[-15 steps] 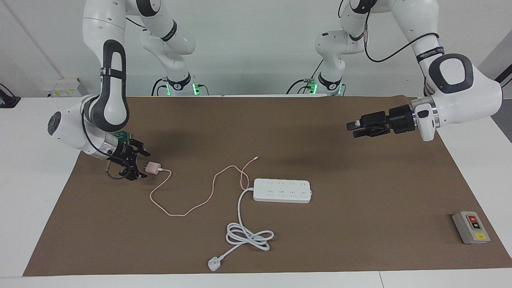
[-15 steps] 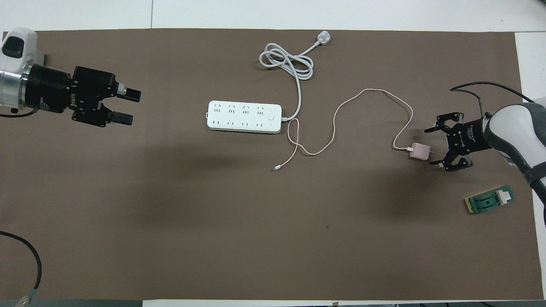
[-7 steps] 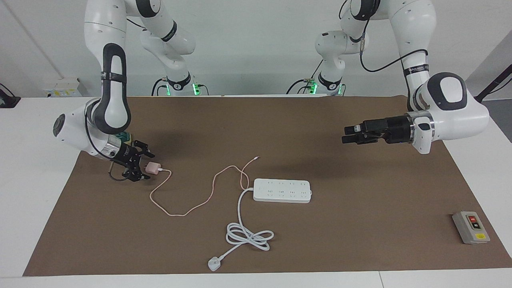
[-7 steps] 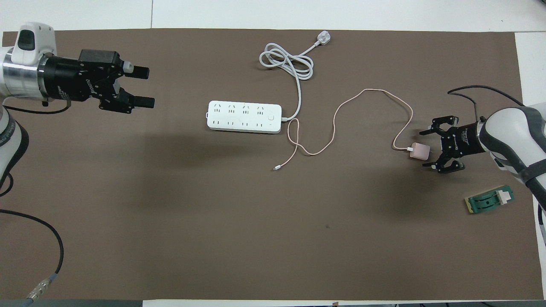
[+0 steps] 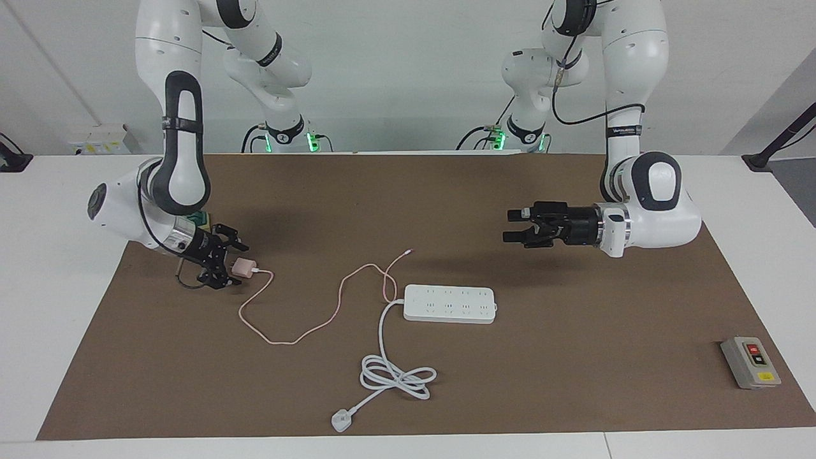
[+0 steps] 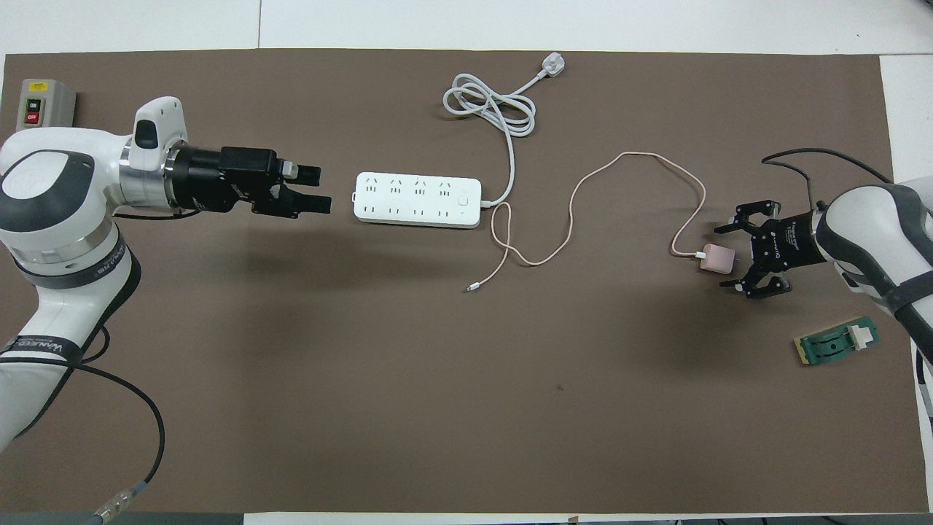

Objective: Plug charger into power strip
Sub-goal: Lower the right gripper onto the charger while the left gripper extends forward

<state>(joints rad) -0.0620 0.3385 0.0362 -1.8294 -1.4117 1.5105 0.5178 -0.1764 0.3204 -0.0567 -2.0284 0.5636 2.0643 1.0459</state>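
Two grippers are working over a brown mat (image 5: pixel 574 357).

Item: charger (image 5: pixel 242 267) (image 6: pixel 717 258), pink cube, is lying on the mat toward the right arm's end, its thin pink cable (image 5: pixel 299 322) (image 6: pixel 598 175) trailing in loops toward the power strip.

Item: power strip (image 5: pixel 449 303) (image 6: pixel 418 199), white bar, is lying flat mid-mat, at about 3 o'clock from the charger in the facing view; its thick white cord (image 5: pixel 395 373) (image 6: pixel 492 106) is coiling at 6 o'clock from it there, ending in a white plug (image 5: pixel 342 421) (image 6: pixel 552 67).

Item: right gripper (image 5: pixel 220 261) (image 6: pixel 742 255) is sitting low just beside the charger, fingers spread wide around the cube's end, not gripping.

Item: left gripper (image 5: pixel 515 226) (image 6: pixel 313 189) is hovering above the mat near the strip's end, claw wide, holding nothing.

Item: grey switch box (image 5: pixel 750 362) (image 6: pixel 44 102) is lying toward the left arm's end.

Item: green part (image 6: pixel 838 341) is lying near the right arm.
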